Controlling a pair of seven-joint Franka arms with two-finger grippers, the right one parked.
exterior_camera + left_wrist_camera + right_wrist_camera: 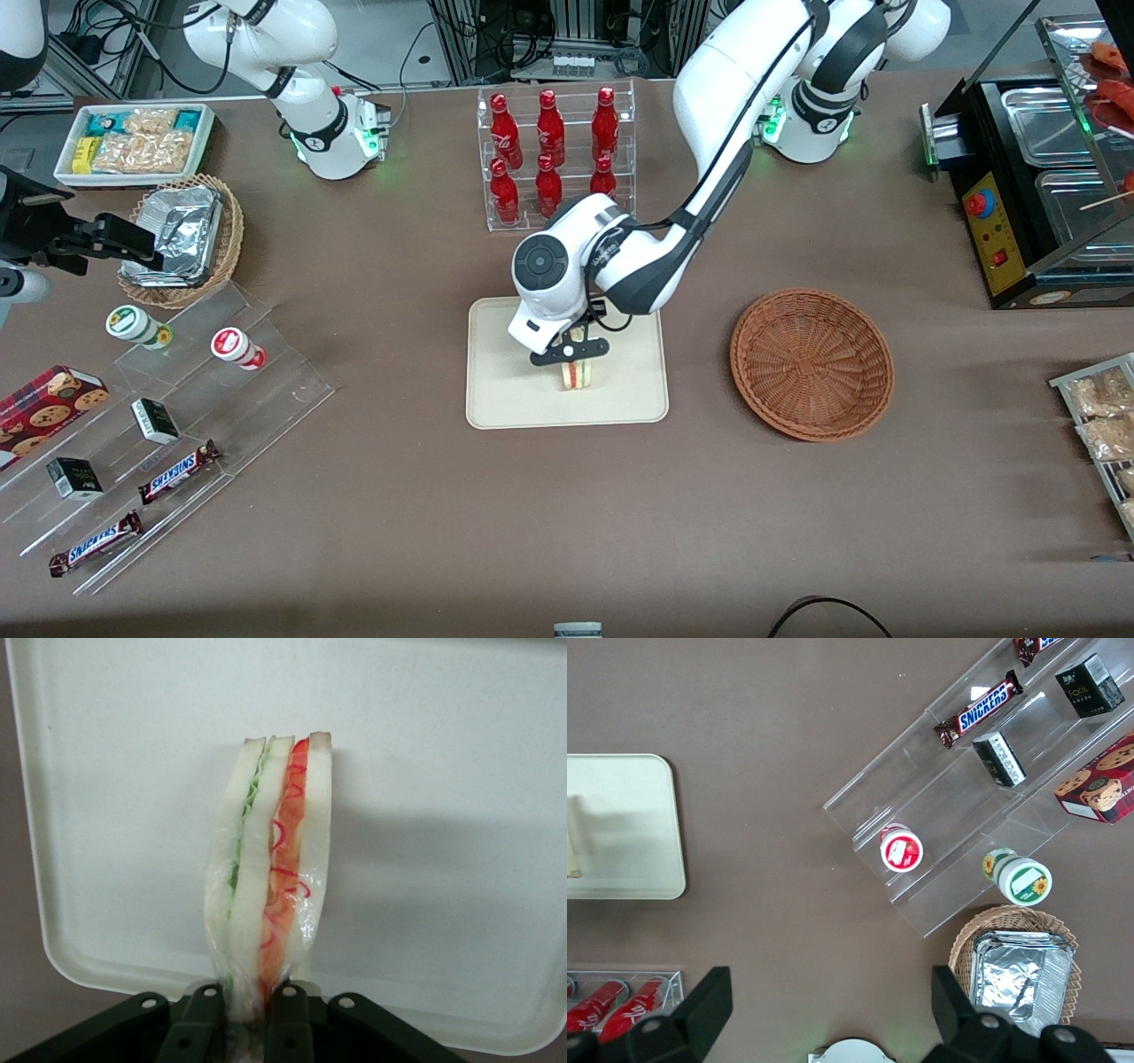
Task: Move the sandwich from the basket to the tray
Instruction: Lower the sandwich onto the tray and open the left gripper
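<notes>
Sandwich (270, 877): one, wrapped in clear film; three pale bread layers, green filling one side, red-orange the other. Stands on edge over the tray (496, 399), clamped at its end between the gripper (574, 353) fingers (202, 1019). Tray: one, cream, rounded corners. Basket (811, 363): one, reddish-brown wicker, beside the tray toward the working arm's end. Red bottles (554, 146): six, in a clear rack.
</notes>
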